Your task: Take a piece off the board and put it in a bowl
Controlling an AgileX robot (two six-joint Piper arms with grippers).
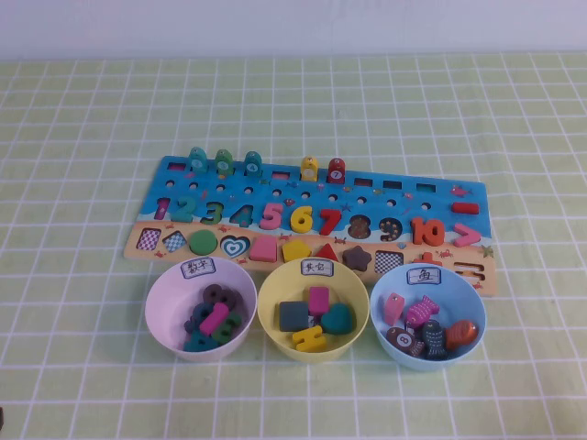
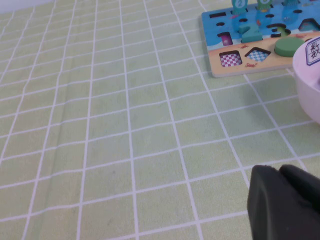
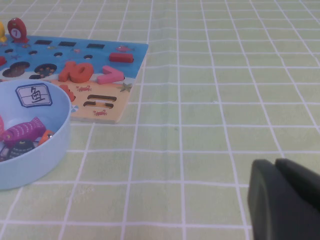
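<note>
- Two arms sit parked low over the tabletop [image 1: 83,367], out of the high view; the left gripper [image 2: 280,172] is near the pink-lilac bowl [image 1: 165,302], the right gripper [image 3: 275,165] well right of the board [image 1: 477,280]. Both sets of fingers look pressed together.
- The teal "2" [image 1: 183,209] lies in its slot, between the "1" [image 1: 161,208] and green "3" [image 1: 212,213].
- Best for the left arm: spread the fingers, descend straight, pinch across the numeral, avoiding the pegs [image 1: 225,163] behind.

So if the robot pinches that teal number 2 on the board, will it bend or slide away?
The teal 2 looks like a rigid, flat, light cut-out, so bending seems unlikely. Standing proud of the board, it offers a thick edge to pinch. Left gripper and right gripper hang above bare cloth.
</note>
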